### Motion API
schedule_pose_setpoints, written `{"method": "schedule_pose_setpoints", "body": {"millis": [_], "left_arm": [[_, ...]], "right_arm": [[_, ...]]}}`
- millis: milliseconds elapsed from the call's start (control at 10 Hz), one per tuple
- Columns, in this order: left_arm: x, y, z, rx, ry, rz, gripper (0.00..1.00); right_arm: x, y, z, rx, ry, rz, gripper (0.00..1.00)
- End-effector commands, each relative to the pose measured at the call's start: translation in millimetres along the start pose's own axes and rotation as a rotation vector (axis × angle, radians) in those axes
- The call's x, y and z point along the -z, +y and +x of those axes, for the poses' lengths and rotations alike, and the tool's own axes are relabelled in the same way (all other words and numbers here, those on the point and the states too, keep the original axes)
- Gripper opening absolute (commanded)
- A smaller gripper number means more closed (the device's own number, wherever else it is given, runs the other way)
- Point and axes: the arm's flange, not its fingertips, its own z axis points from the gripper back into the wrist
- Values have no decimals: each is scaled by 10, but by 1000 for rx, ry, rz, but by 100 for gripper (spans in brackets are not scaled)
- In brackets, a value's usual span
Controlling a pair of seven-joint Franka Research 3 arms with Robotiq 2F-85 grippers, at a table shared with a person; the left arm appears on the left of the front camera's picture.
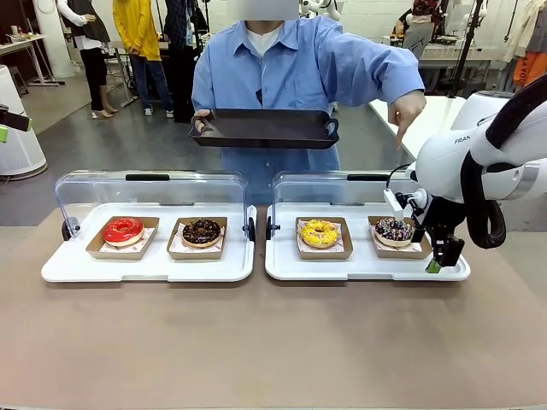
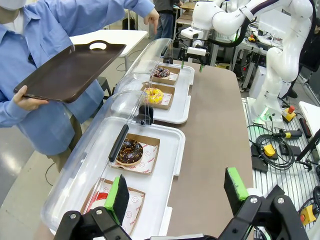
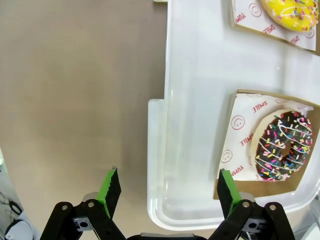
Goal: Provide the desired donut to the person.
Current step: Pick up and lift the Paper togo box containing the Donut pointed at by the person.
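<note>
The sprinkled donut (image 1: 394, 230) was judged to be the wanted one, since the person's (image 1: 282, 68) pointing hand (image 1: 408, 109) was held above it with a finger turned down. It was seated on a paper liner in a card dish (image 1: 420, 249), at the end of a white tray (image 1: 359, 272) whose clear lid (image 1: 342, 188) was swung up behind it.

The right gripper (image 3: 169, 177) was found just beside the sprinkled donut, on the side away from the person. Its fingers were spread wide and nothing was held. In the right wrist view one pad was seen close to the corner of the card dish and the other over the bare table (image 1: 256, 342), so the sprinkled donut lay ahead of the gripper and off to one side. The donut is round, so no long axis had to be matched; the flat edge of the dish was judged the easier thing to pinch.

The left gripper (image 2: 176, 180), also spread and empty, was well apart from the sprinkled donut, so the right arm was clearly nearer.

A yellow donut (image 1: 319, 232) sat beside the sprinkled donut on the same tray. Farther off, a second tray (image 1: 145, 269) carried a chocolate donut (image 1: 202, 231) and a red donut (image 1: 123, 230). Beyond the sprinkled donut, an empty dark tray (image 1: 265, 128) was held out in the person's other hand (image 1: 202, 124).
</note>
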Motion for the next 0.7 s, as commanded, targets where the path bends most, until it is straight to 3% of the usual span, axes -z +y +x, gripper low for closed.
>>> {"method": "schedule_pose_setpoints", "body": {"millis": [0,600], "left_arm": [[-14,-3,7,4,-7,-1,100],[-14,-3,7,4,-7,-1,100]], "right_arm": [[98,-54,-78,2,1,24,100],[267,-319,-185,55,-10,11,100]]}}
